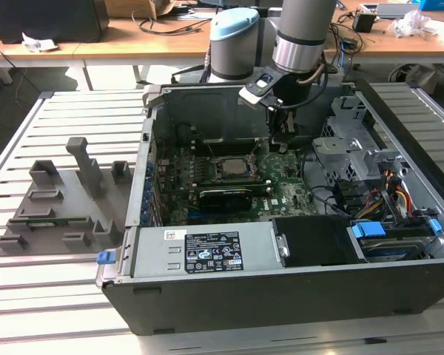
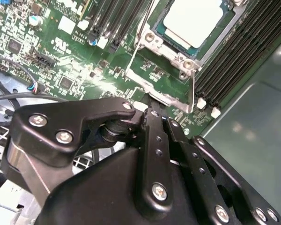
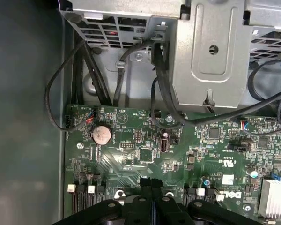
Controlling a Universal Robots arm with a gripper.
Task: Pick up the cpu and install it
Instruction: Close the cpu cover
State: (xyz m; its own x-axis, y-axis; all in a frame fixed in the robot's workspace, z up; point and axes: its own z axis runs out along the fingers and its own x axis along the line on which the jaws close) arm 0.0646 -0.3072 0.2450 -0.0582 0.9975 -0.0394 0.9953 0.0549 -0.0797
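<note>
Cpu (image 2: pixel 193 21) in socket (image 2: pixel 152 40), pt. cropped

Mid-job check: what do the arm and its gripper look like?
The arm is silver-grey tubing with a pale blue joint cap and a black cable looping at the wrist. The gripper is matte black, built of linked flat bars fastened with silver screws.

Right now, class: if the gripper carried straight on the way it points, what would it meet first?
The gripper would probably meet the green motherboard, just beside the socket frame; depth is unclear.
</note>
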